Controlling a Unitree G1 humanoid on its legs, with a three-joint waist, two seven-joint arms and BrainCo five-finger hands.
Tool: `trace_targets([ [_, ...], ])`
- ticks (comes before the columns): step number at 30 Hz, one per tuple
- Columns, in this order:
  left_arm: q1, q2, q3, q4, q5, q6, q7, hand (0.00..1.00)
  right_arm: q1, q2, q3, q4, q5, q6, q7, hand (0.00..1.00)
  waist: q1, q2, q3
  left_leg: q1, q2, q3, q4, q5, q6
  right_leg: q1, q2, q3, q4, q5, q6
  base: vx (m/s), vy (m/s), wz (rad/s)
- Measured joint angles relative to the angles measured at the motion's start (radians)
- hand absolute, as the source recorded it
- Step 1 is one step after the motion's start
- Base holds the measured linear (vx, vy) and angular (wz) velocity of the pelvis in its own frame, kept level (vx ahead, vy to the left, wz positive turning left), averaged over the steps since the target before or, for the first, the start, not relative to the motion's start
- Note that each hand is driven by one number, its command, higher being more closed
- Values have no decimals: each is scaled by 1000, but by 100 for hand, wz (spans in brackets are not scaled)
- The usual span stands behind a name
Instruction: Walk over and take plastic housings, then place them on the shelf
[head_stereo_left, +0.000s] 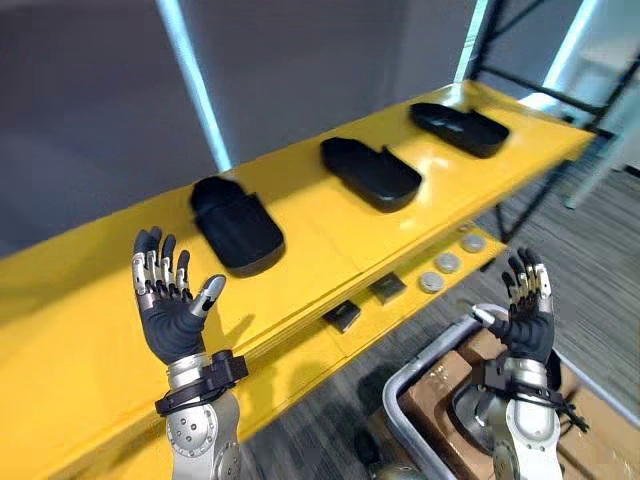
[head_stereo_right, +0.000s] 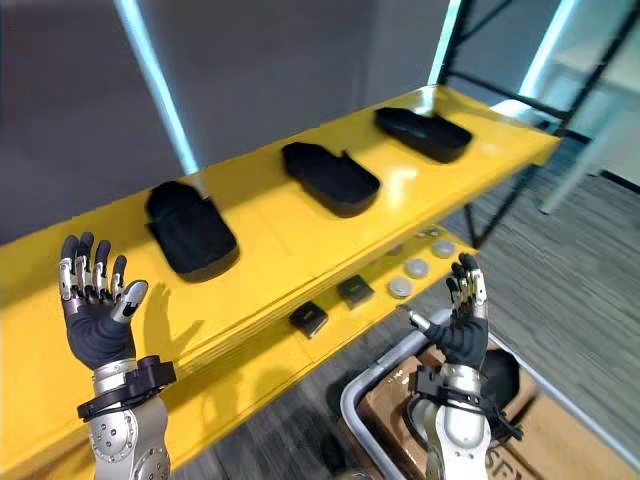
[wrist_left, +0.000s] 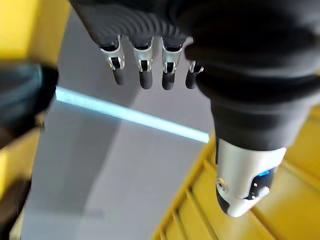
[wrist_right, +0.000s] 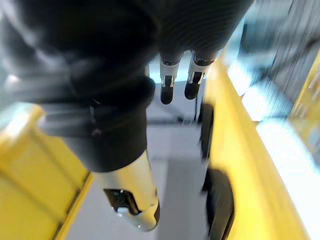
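- Left hand (head_stereo_left: 172, 300): raised with the palm facing the shelf, fingers straight and spread, thumb out to the side. It grips and touches nothing.
- Right hand (head_stereo_left: 525, 305): at 3 o'clock from the left hand, also upright with fingers straight and loosely spread, clear of everything.
- Left wrist view: a dark blur at one edge is too soft to identify.
- Right wrist view: dark shapes along a yellow edge are smeared, so it is unclear what they are.
- Nearest plastic housing (head_stereo_left: 236, 226): black, lying flat on the yellow shelf (head_stereo_left: 300, 250) at 1 o'clock from the left hand and apart from it.
- Second housing (head_stereo_left: 370, 172) and third housing (head_stereo_left: 458, 128): on the same shelf further along toward 2 o'clock, well apart from each other.
- Lower tier (head_stereo_left: 290, 365): holds two small black blocks (head_stereo_left: 342, 316) and several round grey discs (head_stereo_left: 447, 262).
- Grey tub (head_stereo_left: 415, 365): below the right hand at 6 o'clock, cut off by the frame edge. The cardboard box (head_stereo_left: 440, 385) inside it is partly hidden behind the right arm.
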Motion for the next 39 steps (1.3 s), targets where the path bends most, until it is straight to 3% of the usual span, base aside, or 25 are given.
trace_targets([
  [2,-20,-10,-20,1,5,-5,9,0,108,42,9,-74,5,3,14,0,-10,-18,-2,11,-41,25,-51,-20,34,-52,-6,64,44,7,32,-166,341,-104],
  [3,-25,-12,-32,-3,7,-6,15,0,155,61,31,-115,9,4,23,0,-2,-29,-4,6,-55,100,-71,-30,62,-64,-12,118,10,60,61,-375,386,-176],
  [5,-27,-10,-37,-15,21,-7,16,0,154,64,65,-111,9,6,28,0,0,-35,-6,-24,-38,230,-89,-36,126,-59,-26,91,-167,267,49,-384,205,-192],
  [6,-50,1,-33,-9,31,-10,16,0,119,77,85,-71,9,6,28,0,27,-61,10,-35,-35,340,-126,0,155,-72,-69,-176,-163,256,10,-432,91,-241],
  [7,-57,-3,-33,2,33,-10,17,0,70,75,91,-11,10,7,28,0,52,-56,16,-47,-6,434,-154,29,160,-77,-99,-412,-81,131,-103,-504,119,-261],
  [8,-60,-9,-20,3,32,-11,16,0,27,75,93,36,9,8,28,0,61,-38,23,-55,26,478,-171,49,157,-86,-116,-509,4,67,-106,-318,130,-203],
  [10,-86,-7,-16,14,31,-13,12,0,-9,77,93,118,9,15,31,0,60,-30,33,-78,61,535,-233,116,143,-69,-180,-542,188,-104,-65,-280,54,-115],
  [12,-85,-8,-13,17,28,-18,9,0,-8,76,87,148,8,24,40,0,61,-30,32,-102,74,558,-268,149,139,-34,-220,-533,252,-189,-53,-234,-103,-59],
  [13,-80,-7,-9,22,1,-18,3,0,-12,75,73,179,3,28,51,0,64,-34,37,-127,78,568,-297,171,131,4,-245,-524,248,-229,-23,-172,-132,-40],
  [15,-76,0,-7,21,-7,-18,-7,0,-26,74,62,203,2,33,52,0,68,-51,47,-178,79,579,-297,190,107,43,-254,-519,142,-249,8,-201,-231,-37],
  [16,-76,6,-7,22,-8,-18,-8,0,-36,74,64,210,2,38,52,0,69,-63,55,-194,78,588,-290,195,98,55,-253,-518,89,-259,4,-188,-276,-41],
  [17,-73,3,-7,34,-10,-12,-11,0,-68,58,63,227,2,48,51,0,68,-53,72,-229,101,587,-276,209,80,57,-227,-517,21,-233,-15,-116,-223,-43],
  [20,-87,-9,-18,88,-10,3,-25,0,-133,41,59,262,-2,61,39,0,78,-64,94,-276,172,599,-257,238,56,70,-152,-495,-117,-125,-57,-59,-189,-38],
  [22,-111,-10,-25,168,-8,10,-28,0,-192,34,28,302,-5,63,17,0,78,-62,116,-283,183,591,-264,249,41,70,-137,-500,-130,-113,-69,-16,-157,-4],
  [26,-203,5,-65,460,17,48,-18,0,-374,-24,-33,502,-6,72,-64,0,79,-42,153,-276,165,556,-338,309,29,65,-140,-534,-132,-108,-76,-1,-88,31],
  [30,-263,36,-72,719,50,100,-11,0,-680,-75,-47,722,-6,108,-144,0,96,-28,210,-250,154,558,-400,351,30,63,-145,-535,-132,-93,-82,1,-18,4],
  [32,-277,49,-72,795,56,120,-5,0,-861,-113,-69,841,-6,120,-186,0,109,-14,243,-249,154,558,-402,358,33,63,-145,-535,-132,-85,-81,-18,-4,2],
  [34,-279,56,-72,878,56,127,-1,0,-1065,-186,-102,991,-5,131,-241,0,145,11,264,-258,149,553,-411,368,34,53,-147,-536,-132,-78,-80,-45,1,6],
  [39,-296,85,-87,1010,56,130,2,0,-1342,-321,-122,1269,4,154,-296,0,183,39,278,-352,133,486,-396,388,41,-10,-157,-592,-121,-74,-79,-20,9,34],
])
